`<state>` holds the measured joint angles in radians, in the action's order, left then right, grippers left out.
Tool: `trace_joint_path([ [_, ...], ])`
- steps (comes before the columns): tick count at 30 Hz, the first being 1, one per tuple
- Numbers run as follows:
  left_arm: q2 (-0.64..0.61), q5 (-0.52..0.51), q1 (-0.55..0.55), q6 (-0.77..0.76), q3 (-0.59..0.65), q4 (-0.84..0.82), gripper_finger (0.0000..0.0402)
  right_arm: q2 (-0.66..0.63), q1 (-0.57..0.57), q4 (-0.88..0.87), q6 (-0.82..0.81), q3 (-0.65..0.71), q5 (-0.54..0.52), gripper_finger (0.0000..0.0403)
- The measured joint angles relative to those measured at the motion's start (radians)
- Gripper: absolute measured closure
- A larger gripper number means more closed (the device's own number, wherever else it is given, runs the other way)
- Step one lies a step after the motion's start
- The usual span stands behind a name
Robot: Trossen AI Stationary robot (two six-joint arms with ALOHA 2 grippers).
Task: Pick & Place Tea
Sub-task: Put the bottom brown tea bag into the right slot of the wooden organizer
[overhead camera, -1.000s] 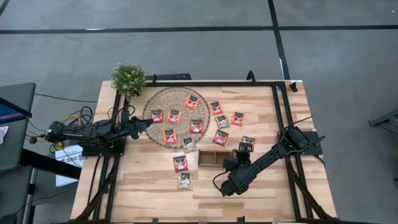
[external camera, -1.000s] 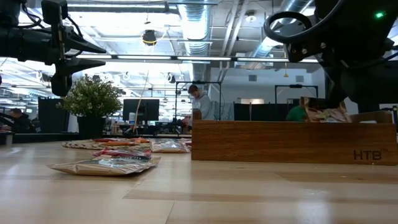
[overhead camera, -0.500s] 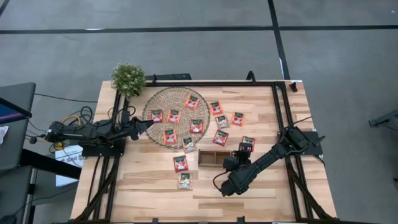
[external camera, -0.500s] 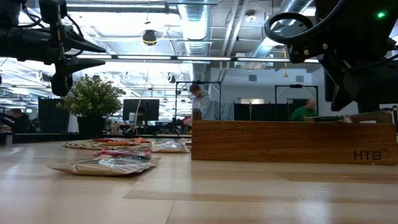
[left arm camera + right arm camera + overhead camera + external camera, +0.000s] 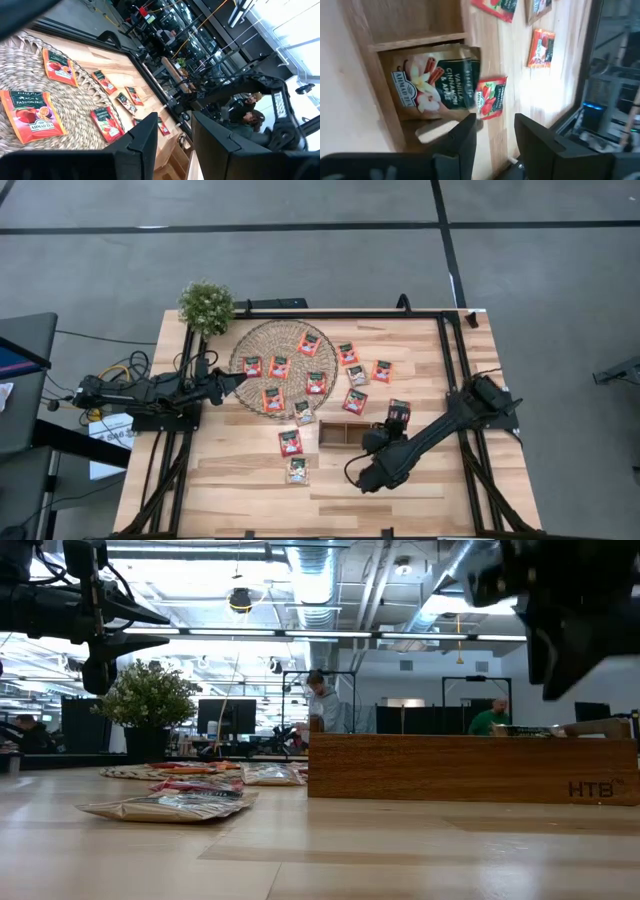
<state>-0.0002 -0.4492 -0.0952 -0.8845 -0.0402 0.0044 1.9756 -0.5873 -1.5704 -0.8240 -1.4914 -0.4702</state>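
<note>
From above, you cannot see into the wooden tray's (image 5: 345, 433) end compartment: the right arm's wrist covers it, and the right gripper (image 5: 378, 442) itself is lost under that dark bulk. The sachets' (image 5: 290, 442) printing is too small to read in that view. At desk level, the tray's front wall (image 5: 470, 768) hides whatever lies inside; only a thin sliver shows over its rim. The right arm there is a blurred dark shape cut off by the top edge. In the right wrist view the vanilla sachet (image 5: 435, 82) is in plain view, and the tray runs off the frame.
</note>
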Motion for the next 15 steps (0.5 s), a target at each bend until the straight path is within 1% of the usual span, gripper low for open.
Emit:
trace_joint_path([
  [9, 0.000, 0.000, 0.000, 0.000, 0.000, 0.000, 0.0291, -0.222, 0.014, -0.001, -0.046, -0.002, -0.008, 0.0295],
  [12, 0.000, 0.000, 0.000, 0.000, 0.000, 0.000, 0.0291, -0.251, 0.026, 0.008, -0.065, -0.002, -0.031, 0.0302],
  [15, 0.000, 0.000, 0.000, 0.000, 0.000, 0.000, 0.0291, -0.245, 0.045, 0.012, -0.037, -0.002, -0.026, 0.0311],
])
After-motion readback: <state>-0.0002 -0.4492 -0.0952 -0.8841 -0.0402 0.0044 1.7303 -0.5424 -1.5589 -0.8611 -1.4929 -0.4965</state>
